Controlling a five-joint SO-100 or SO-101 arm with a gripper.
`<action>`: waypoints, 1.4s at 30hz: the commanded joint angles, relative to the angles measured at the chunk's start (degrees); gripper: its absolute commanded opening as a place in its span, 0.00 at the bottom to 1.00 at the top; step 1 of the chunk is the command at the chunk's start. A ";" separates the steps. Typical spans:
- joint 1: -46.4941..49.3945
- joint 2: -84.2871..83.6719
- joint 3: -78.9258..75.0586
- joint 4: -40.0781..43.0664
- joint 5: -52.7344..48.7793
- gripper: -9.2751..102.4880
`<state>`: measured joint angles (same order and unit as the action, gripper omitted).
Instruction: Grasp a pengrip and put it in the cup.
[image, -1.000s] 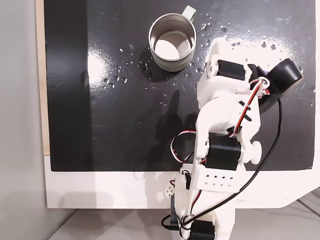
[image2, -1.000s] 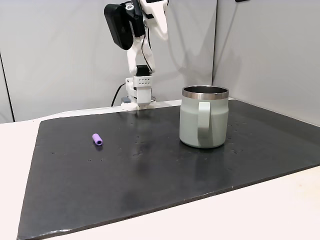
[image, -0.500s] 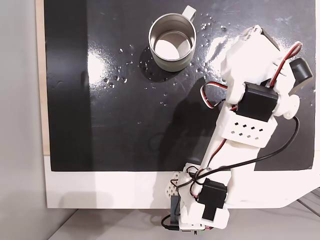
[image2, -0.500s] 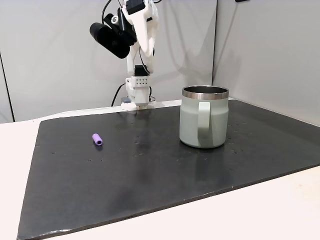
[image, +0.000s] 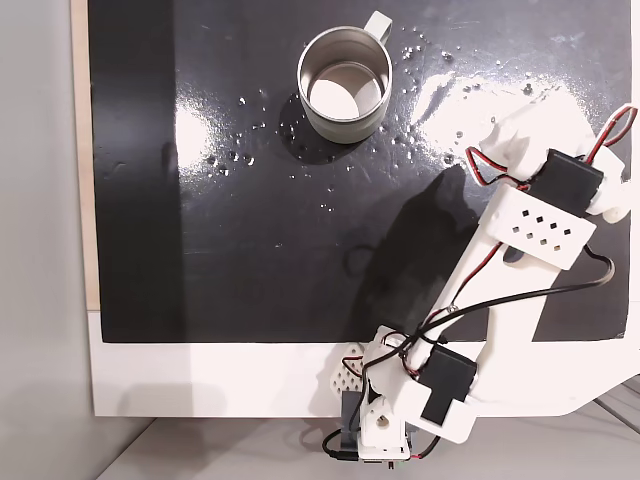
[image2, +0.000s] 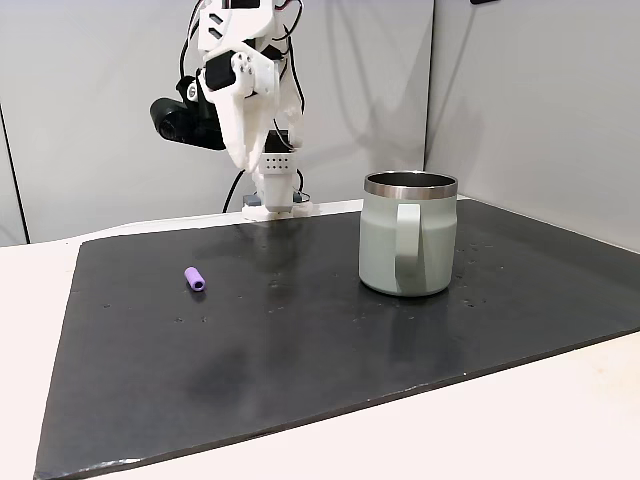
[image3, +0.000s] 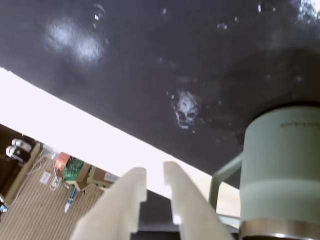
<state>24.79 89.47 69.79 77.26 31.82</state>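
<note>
1. Claw (image3: 155, 170): in the wrist view its two pale fingers stand a narrow slot apart, near closed, with nothing between them. It is raised well above the mat, and in a fixed view it hangs pointing down (image2: 243, 160) in front of the arm's base.
2. Pengrip (image2: 194, 279): lies on its side on the black mat (image2: 300, 350), toward the mat's left part in that fixed view, well apart from claw and cup. Untouched.
3. Cup (image2: 407, 233): upright on the mat, handle toward that camera; the top-down fixed view shows its shiny inside bare (image: 345, 85). The wrist view catches its pale wall and handle (image3: 282, 165).
4. Progress, as judged: nothing done yet. Left to do: widen the claw, descend on the pengrip, close, lift, carry across, release over the rim.
5. Room: open mat all round the pengrip, nothing crowding a descent. Bare mat between pengrip and cup for the carry.
6. Edges: the pengrip sits near the mat's left border in the low fixed view, with white table (image2: 40, 300) beyond. A nudge could roll the small cylinder that way.
</note>
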 joint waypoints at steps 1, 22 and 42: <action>1.49 -1.23 -0.70 0.44 0.53 0.08; 11.34 -19.25 -4.83 2.55 1.05 0.08; 12.04 -26.28 -14.77 9.14 -2.11 0.27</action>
<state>36.65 62.84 58.80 85.78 29.88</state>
